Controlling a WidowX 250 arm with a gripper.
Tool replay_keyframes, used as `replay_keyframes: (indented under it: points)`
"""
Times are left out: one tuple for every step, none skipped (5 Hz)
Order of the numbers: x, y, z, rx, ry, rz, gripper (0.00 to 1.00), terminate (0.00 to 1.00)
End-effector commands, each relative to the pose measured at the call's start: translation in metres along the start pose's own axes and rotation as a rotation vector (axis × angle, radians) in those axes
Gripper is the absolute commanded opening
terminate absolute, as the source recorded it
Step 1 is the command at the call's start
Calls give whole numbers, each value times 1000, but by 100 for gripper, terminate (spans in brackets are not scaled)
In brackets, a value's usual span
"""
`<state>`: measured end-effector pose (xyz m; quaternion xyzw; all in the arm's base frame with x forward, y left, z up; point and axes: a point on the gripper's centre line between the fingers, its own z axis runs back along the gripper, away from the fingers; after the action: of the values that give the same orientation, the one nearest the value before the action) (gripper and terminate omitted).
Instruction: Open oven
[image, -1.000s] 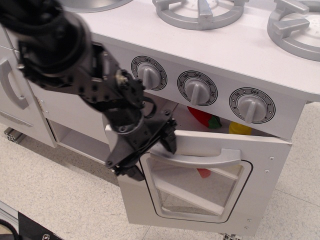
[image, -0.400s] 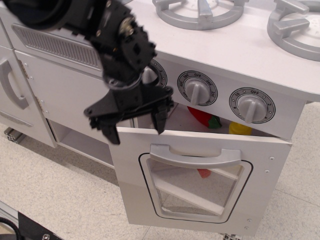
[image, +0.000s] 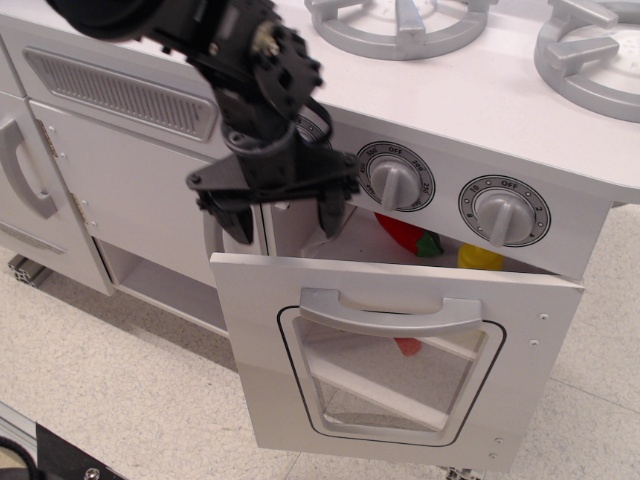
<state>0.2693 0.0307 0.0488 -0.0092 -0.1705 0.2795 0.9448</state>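
Observation:
The white toy oven (image: 560, 255) has its door (image: 390, 360) tilted open at the top, with a rounded clear window and a wide grey bar handle (image: 390, 312). Grey dials (image: 395, 178) sit above; one is hidden behind the arm. Red, green and yellow items (image: 420, 240) show through the gap inside. My black gripper (image: 283, 222) hangs open and empty just above the door's top left edge, its fingers (image: 330, 212) spread, apart from the handle.
A white cupboard door with a curved grey handle (image: 25, 170) stands at the left, with a vent grille (image: 120, 92) beside it. Grey stove burners (image: 400, 22) lie on the top. An open shelf (image: 160, 285) is below left. The floor is speckled.
My gripper has risen from the door's left edge beside the handle to above the door's top edge and turned level. The door stays ajar as before.

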Motion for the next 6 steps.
replay_keyframes:
  points:
    - [30,7,-24,-16,-3,-31,100,0]
    - [25,6,-44,11,59,-21,100,0]
    - [9,4,-61,34,109,-55,100,0]
    - [-10,6,-53,-1,109,-106,100,0]
    - [-32,7,-49,-21,122,-146,100,0]
    - [-60,5,-43,-36,158,-191,100,0]
